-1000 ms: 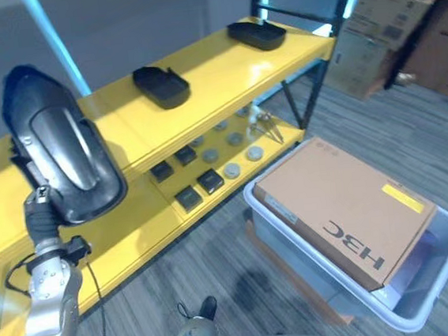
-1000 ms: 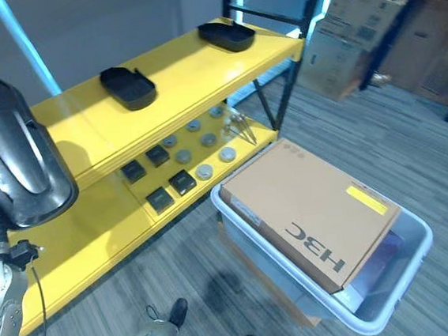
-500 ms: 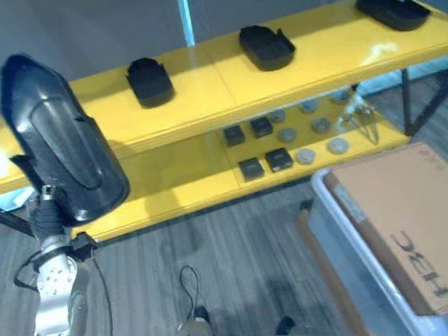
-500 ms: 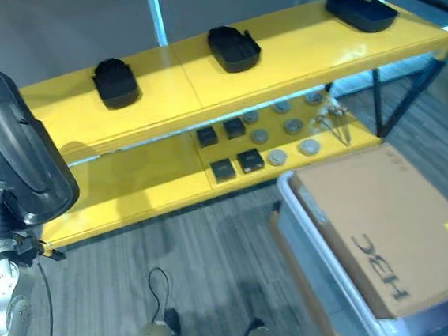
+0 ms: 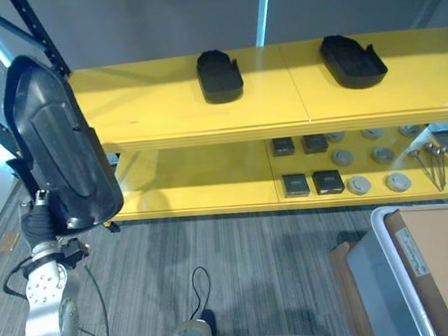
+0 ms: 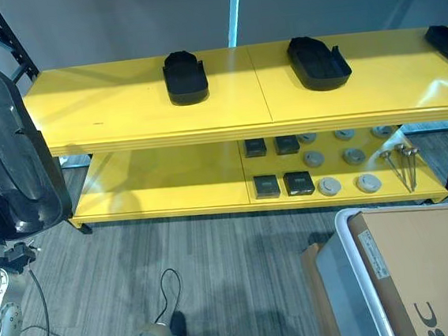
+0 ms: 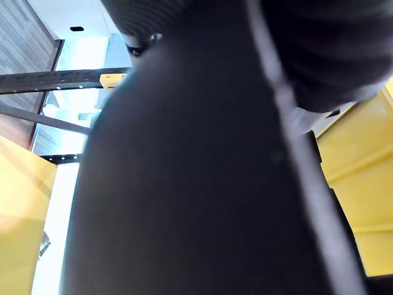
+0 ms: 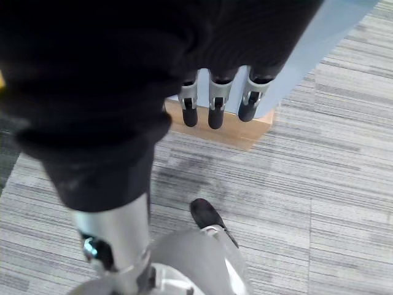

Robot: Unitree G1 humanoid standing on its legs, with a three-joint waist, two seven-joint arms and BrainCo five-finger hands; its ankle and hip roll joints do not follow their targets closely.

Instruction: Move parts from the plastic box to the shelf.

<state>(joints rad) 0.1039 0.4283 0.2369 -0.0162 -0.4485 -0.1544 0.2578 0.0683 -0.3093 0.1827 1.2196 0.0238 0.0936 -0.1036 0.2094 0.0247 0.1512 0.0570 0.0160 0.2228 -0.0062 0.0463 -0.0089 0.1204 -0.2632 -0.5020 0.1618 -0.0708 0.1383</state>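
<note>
- Left hand [image 5: 39, 225]: raised at the robot's left side, carrying a large dark moulded part [image 5: 59, 144] upright in front of the shelf's left end. The fingers are hidden behind the part, so I cannot tell how they sit on it. In the left wrist view the same dark surface lies close against the camera.
- Right hand [image 8: 218, 101]: seen in the right wrist view, hanging over the striped grey floor [image 8: 319, 203]. Fingers straight and side by side, slack, carrying nothing. Past the fingertips there is the pale blue side of the plastic box and a wooden block [image 8: 236, 132] on the floor.
- Shelf [image 6: 123, 106]: yellow, two levels, dark uprights. Top level carries three black tray-like parts: one [image 6: 184, 77] left of centre, one [image 6: 319, 62] right of centre, and a third [image 6: 445, 37] at the right edge, partly cut off. All are well apart from each other.
- Lower level, right half: four small black square parts [image 6: 283, 183] in two rows, then round grey discs [image 6: 330, 185] to their right, then several metal bolts [image 6: 402, 163] near the right end. The left half of this level is bare yellow.
- Plastic box [image 6: 336, 264]: pale blue-grey, on the floor at lower right, in front of the shelf's right end. A brown cardboard box [image 6: 432, 263] lies tilted across its top, covering the inside.
</note>
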